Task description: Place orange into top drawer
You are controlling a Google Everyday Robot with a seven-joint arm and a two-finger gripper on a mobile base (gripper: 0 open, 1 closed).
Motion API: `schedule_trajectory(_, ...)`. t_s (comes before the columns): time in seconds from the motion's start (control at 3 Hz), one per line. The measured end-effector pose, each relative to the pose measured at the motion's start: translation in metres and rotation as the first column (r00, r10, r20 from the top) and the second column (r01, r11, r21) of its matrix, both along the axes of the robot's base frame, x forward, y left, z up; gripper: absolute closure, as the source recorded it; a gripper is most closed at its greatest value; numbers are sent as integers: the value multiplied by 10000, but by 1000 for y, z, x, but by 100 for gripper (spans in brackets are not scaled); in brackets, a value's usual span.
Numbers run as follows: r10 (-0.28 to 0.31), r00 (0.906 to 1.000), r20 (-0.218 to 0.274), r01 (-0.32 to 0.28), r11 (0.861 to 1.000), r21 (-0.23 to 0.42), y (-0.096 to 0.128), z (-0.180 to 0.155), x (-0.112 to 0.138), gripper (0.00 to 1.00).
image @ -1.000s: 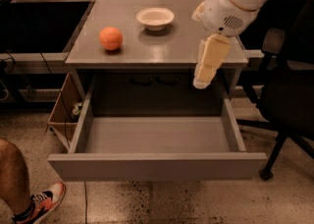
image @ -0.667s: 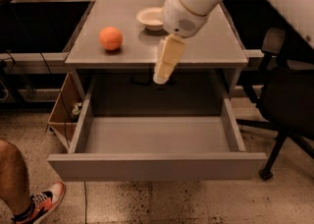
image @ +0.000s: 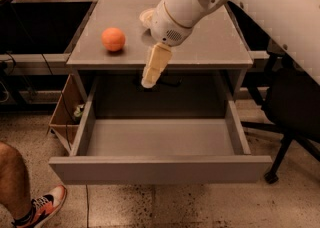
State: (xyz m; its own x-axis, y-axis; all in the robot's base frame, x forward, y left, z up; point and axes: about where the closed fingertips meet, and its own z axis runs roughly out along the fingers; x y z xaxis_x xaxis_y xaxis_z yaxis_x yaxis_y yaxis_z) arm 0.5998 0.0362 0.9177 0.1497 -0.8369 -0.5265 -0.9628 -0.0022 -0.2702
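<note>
The orange (image: pixel 113 39) sits on the left part of the grey cabinet top (image: pixel 210 47). The top drawer (image: pixel 160 168) is pulled fully open below it and its inside is bare. My gripper (image: pixel 150 78) hangs down at the front edge of the cabinet top, to the right of the orange and apart from it, above the back of the open drawer. It holds nothing that I can see. My white arm comes in from the upper right.
A shallow white bowl (image: pixel 146 17) stands on the cabinet top behind my arm, mostly hidden. A black office chair (image: pixel 292 117) is at the right. A person's leg and sneaker (image: pixel 35 203) are at the lower left. An open cardboard box (image: pixel 62 117) stands left of the cabinet.
My arm and gripper have swung left across the cabinet top, from its right front corner to near the middle, closer to the orange. The orange and drawer have not moved.
</note>
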Motion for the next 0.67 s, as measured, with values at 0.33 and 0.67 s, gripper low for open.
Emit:
schedule_trajectory(0.33, -80, 9999, 95, 76, 9992, 391, 8, -3, 30, 0)
schedule_trajectory(0.67, -266, 9992, 305, 230, 9934, 1125, 27, -8, 83, 0)
